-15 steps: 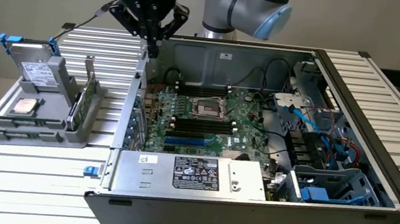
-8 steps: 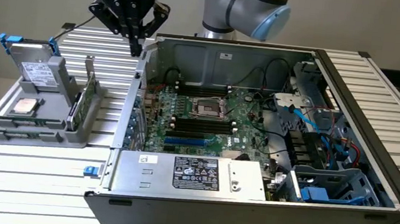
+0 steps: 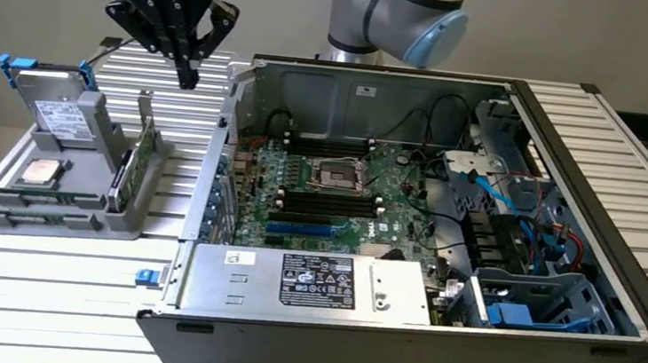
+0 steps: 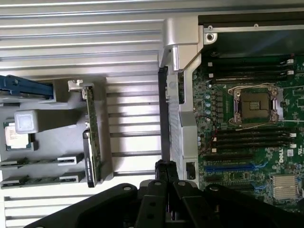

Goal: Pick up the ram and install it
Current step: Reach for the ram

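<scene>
The ram (image 4: 40, 180) lay flat in a slot of the grey holder (image 4: 57, 137), just beside a second stick (image 4: 38, 162) and near a processor chip (image 4: 18, 141). An expansion card (image 3: 136, 163) stood upright on the holder's side nearer the open computer case (image 3: 427, 352). The gripper (image 3: 188, 75) hung above, well apart from the ram, jaws pressed together, holding nothing.
</scene>
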Tool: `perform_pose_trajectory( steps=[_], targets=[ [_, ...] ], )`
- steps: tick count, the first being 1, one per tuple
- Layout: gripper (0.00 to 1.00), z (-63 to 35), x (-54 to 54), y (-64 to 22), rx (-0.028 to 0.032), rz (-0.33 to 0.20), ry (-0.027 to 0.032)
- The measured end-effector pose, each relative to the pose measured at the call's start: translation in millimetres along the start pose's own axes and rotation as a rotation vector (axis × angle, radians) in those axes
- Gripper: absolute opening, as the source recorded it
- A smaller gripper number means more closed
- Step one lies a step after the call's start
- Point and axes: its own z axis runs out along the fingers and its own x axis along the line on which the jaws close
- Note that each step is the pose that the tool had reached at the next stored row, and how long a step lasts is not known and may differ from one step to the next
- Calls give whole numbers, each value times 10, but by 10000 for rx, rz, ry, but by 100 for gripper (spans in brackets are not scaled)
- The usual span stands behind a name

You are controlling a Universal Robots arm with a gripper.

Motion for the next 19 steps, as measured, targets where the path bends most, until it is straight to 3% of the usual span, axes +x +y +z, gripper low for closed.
perform_pose_trajectory(
  steps=[19],
  targets=[
    [10,-2,855,-54,-5,-43,8]
  ],
)
